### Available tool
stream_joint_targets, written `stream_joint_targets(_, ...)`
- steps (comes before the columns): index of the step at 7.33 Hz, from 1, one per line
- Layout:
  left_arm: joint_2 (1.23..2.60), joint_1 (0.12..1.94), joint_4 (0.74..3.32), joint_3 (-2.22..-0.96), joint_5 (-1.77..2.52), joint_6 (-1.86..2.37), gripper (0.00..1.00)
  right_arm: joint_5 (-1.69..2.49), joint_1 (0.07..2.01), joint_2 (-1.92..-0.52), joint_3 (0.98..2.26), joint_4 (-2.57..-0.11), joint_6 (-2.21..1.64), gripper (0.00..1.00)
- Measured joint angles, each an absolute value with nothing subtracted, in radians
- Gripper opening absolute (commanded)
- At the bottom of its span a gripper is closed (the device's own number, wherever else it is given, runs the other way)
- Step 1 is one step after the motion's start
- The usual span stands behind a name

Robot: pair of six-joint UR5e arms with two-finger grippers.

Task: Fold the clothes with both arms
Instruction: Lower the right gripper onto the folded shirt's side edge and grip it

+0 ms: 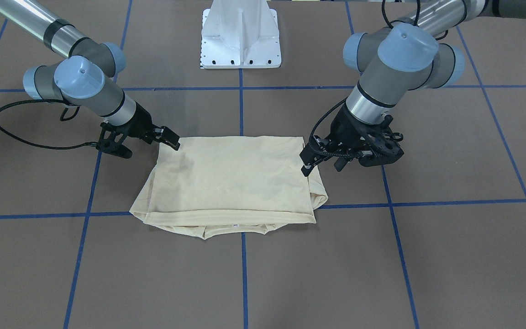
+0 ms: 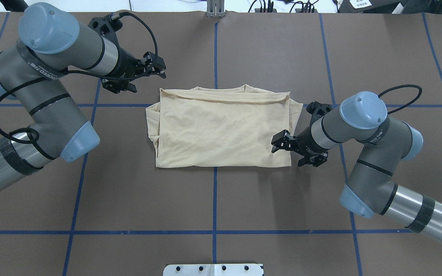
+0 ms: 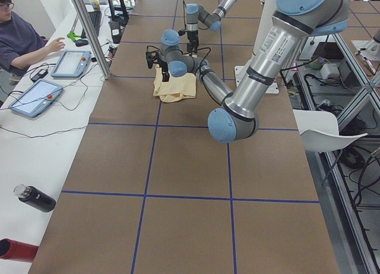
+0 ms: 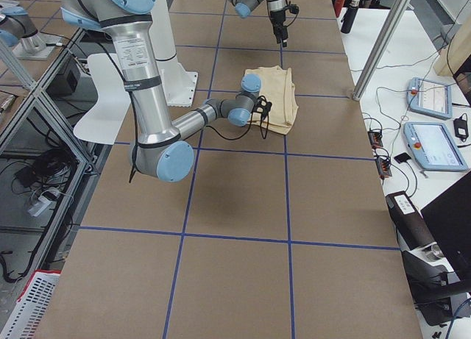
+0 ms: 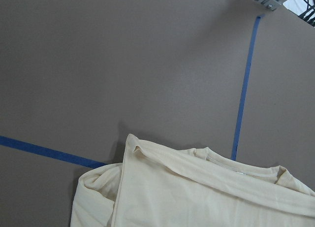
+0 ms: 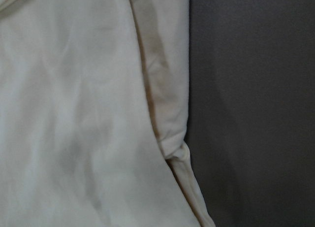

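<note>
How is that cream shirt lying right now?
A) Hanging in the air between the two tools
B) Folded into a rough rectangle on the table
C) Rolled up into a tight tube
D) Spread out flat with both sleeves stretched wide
B: the cream shirt lies flat on the brown table as a rough rectangle, with no sleeve stretched out.

Overhead, front, sides; wrists near shirt (image 5: pixel 197 192)
</note>
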State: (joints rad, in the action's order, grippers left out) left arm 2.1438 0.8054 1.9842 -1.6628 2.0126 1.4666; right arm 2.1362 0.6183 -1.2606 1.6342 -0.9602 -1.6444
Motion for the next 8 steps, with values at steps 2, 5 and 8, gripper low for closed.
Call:
stream_joint_targets(2,2.144,0.805,1.984,-1.664,2.013,1.467,0.99,2.14,0.609,-1.262,1.633,-0.976,-1.643,0.68)
stream_joint_targets(5,2.141,0.805,1.984,-1.663,2.013,1.465,0.99,2.148,0.603,-1.26,1.636,-0.991,-1.643,0.2)
stream_joint_targets(8,2.14,0.805,1.985,-1.663,2.013,1.465,0.99,2.172,0.607,-1.26,1.644,-0.996,-1.643,0.0)
